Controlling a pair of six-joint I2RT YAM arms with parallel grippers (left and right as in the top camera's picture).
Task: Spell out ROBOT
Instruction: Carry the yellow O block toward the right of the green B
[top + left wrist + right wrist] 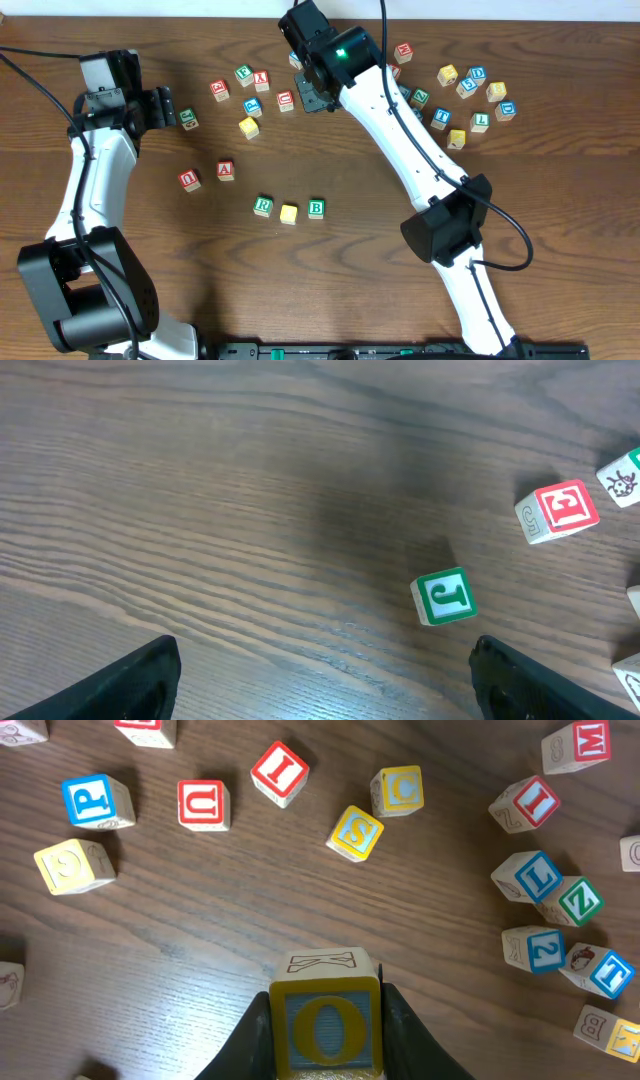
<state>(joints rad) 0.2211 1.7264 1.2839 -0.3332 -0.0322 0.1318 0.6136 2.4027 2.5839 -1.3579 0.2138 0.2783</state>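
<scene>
One yellow O cube (325, 1020) sits clamped in my right gripper (327, 1038) near the table's (200, 32) far edge; my left gripper (325, 682) gapes empty.

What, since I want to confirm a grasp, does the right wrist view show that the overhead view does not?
Only the right wrist view shows the yellow-framed wooden O cube clamped between the fingers of the right gripper; from overhead the gripper hides it. Only the overhead view shows the row of green-framed R cube, plain yellow cube and green-framed B cube, plus the open left gripper. Both show the brown wooden table and loose letter cubes scattered on it.
</scene>
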